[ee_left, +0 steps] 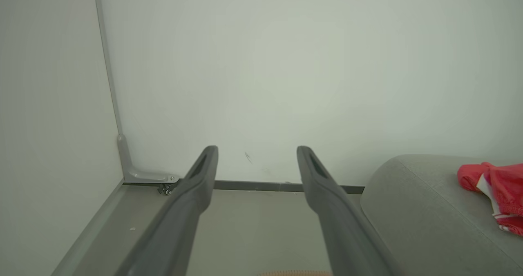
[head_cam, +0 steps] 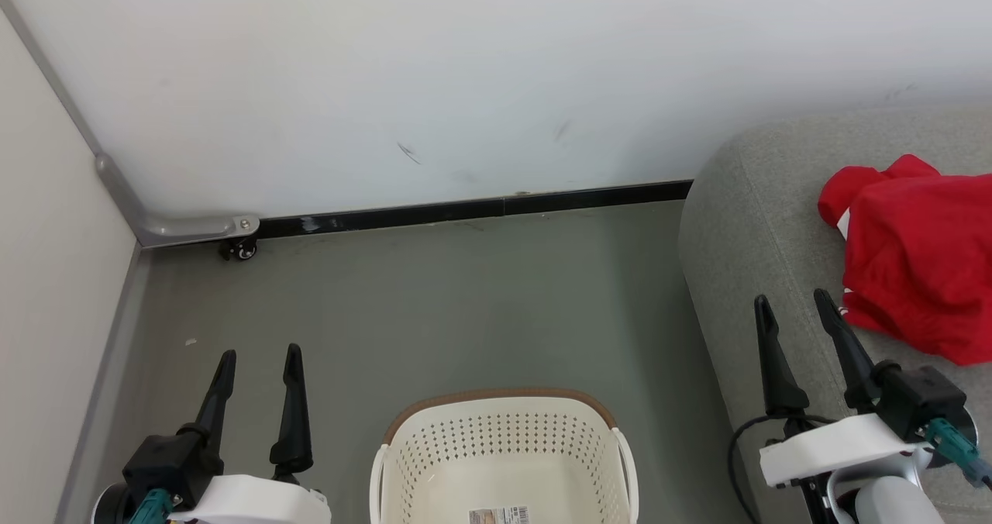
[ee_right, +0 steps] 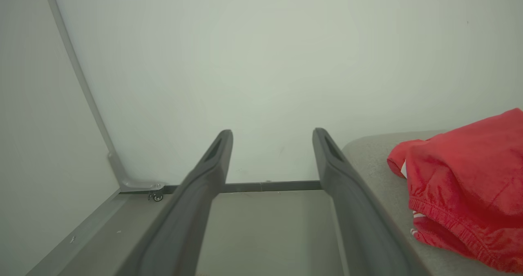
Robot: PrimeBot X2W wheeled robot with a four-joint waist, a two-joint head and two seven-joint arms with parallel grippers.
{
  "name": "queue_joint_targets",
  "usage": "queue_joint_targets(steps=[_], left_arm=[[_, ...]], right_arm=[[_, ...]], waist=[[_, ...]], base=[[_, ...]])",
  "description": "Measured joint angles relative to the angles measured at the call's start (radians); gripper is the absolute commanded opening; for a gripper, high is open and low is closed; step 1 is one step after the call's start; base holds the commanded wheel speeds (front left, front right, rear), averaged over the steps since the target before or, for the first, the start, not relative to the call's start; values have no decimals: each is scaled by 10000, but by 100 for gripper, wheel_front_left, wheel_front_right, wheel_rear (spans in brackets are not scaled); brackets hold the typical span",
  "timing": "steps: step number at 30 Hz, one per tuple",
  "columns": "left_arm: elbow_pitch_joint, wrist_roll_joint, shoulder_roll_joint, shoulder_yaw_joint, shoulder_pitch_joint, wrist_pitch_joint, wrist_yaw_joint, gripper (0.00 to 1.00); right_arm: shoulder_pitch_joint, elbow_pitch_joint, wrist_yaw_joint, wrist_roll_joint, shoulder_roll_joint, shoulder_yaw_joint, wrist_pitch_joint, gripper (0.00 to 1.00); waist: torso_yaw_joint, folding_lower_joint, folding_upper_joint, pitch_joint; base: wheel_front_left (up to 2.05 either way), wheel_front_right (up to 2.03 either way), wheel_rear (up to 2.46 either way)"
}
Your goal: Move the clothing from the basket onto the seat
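The clothing [head_cam: 914, 253] is on the seat [head_cam: 744, 222], a crumpled bright red heap with a bit of white trim at its left edge, lying toward the right side of the grey cushion. The seat fills the right of the scene, and its rounded far-left corner comes close to the white wall [head_cam: 465, 82]. The basket [head_cam: 504, 394] stands on the grey floor [head_cam: 465, 299] in the near middle, to the left of the seat. Its brown rim curves across the far side, and a barcode sticker [head_cam: 500, 515] shows on its cream perforated floor. The left gripper [head_cam: 260, 351] is over the floor to the left of the basket, with its two dark fingers spread wide, pointing toward the far wall and holding nothing. The right gripper [head_cam: 792, 297] is over the near left part of the seat, its fingers just as wide apart and bare. The red heap lies just to its right and a little farther back, and in the right wrist view a strip of grey fabric separates the nearer finger from the cloth. A black baseboard [head_cam: 480, 208] runs along the foot of the far wall. It ends at the far-left corner at a grey metal bracket [head_cam: 194, 228] with a small caster wheel [head_cam: 244, 250] under it.
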Motion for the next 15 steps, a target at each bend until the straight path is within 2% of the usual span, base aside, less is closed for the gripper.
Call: queue_joint_targets(steps=[9, 15], left_arm=[[10, 148, -132, 4, 58, 0, -71, 100], [65, 161, -178, 13, 147, 0, -77, 100]], right_arm=[[940, -382, 0, -280, 111, 13, 0, 100], [990, -667, 0, -301, 140, 52, 0, 100]], waist=[[201, 0, 0, -144], [222, 0, 0, -137]], base=[[0, 0, 0], [0, 0, 0]])
